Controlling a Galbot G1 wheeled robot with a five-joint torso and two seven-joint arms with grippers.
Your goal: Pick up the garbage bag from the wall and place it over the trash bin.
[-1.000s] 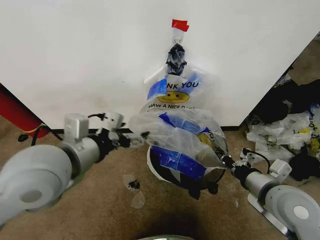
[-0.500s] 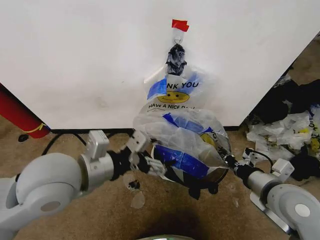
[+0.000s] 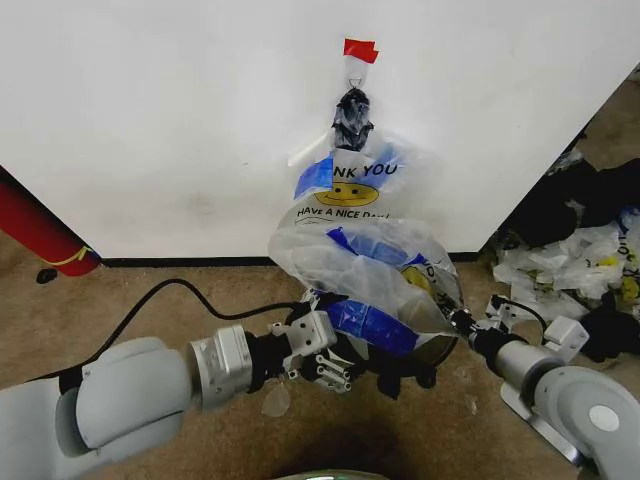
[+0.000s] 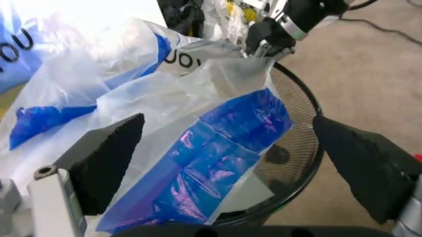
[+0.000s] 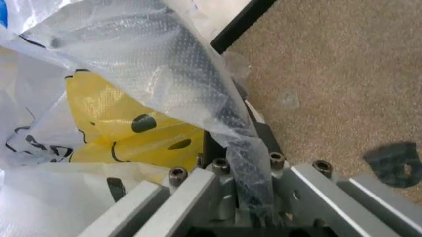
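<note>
The garbage bag (image 3: 365, 275) lies draped over the trash bin (image 3: 425, 352) below the wall (image 3: 160, 120). The right gripper (image 3: 462, 322) pinches its right edge; the left gripper (image 3: 322, 362), spread wide, sits at the near-left rim. It should pinch the near edge and pull it outward, gently.

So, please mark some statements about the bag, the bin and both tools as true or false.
1. The right tool is shut on the thin translucent smiley garbage bag. True.
2. The left tool grips the bag. False: it is open beside the round dark see-through trash bin.
3. The bag lies flat on the carpet. False: it drapes over the bin.
4. A second smiley bag hangs on the white wall. True.
</note>
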